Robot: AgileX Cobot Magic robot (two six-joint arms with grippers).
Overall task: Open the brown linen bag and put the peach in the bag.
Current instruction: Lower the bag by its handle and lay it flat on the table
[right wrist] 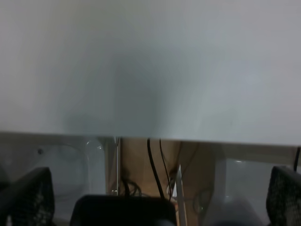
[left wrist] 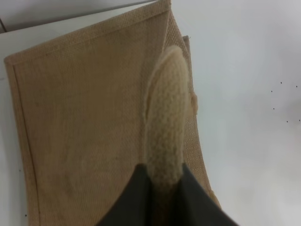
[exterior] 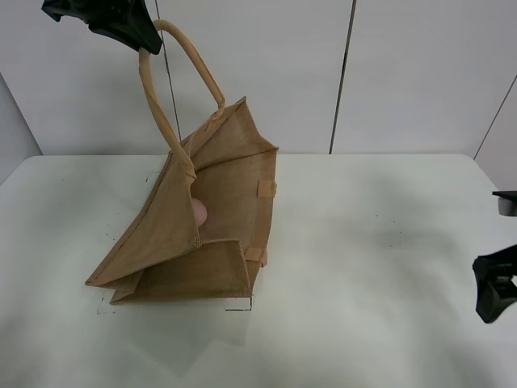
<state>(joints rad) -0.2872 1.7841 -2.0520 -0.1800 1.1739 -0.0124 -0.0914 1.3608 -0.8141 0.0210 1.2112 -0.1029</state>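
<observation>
Bag (exterior: 202, 234): made of coarse tan jute cloth, rough open weave, matt. Handle (left wrist: 164, 127): rolled from paler beige cloth, smooth. Peach (exterior: 199, 212): pale pink skin, smooth, matt. Table (exterior: 363, 267): white, smooth, faint sheen seen. Left gripper (left wrist: 162, 188): black plastic, smooth, matt. Right gripper (right wrist: 155, 193) pads (right wrist: 28, 197): black, finely gridded.

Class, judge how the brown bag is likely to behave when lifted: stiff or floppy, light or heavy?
The bag is probably floppy: hung by one handle from the left gripper, its sides sag and crease. It seems light, since one pinched handle raises it. The peach inside may roll.
</observation>
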